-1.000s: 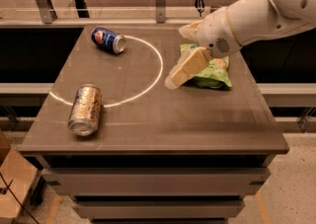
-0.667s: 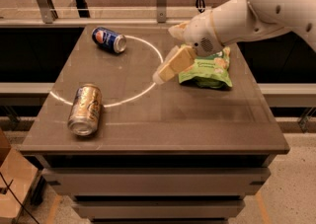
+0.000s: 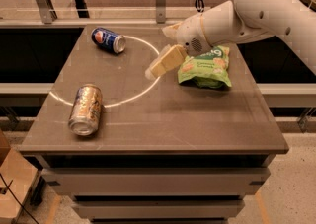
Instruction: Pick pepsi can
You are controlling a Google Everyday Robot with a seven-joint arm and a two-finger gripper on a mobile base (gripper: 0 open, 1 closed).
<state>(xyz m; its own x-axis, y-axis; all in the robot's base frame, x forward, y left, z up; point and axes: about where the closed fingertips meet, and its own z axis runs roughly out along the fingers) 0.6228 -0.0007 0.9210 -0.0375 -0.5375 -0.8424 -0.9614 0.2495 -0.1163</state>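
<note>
The pepsi can (image 3: pixel 108 40) is dark blue with a round logo and a silver top. It lies on its side at the far left of the brown table (image 3: pixel 163 119). My gripper (image 3: pixel 157 66) hangs above the table's middle, to the right of the can and well apart from it. It holds nothing. The white arm reaches in from the upper right.
A gold can (image 3: pixel 86 109) lies on its side at the near left. A green snack bag (image 3: pixel 205 66) lies at the far right, just under the arm. A white arc (image 3: pixel 143 87) is marked on the tabletop. Rails and posts stand behind the table.
The gripper has moved left and a little farther back across the table, toward the pepsi can. The cans and the bag have not moved.
</note>
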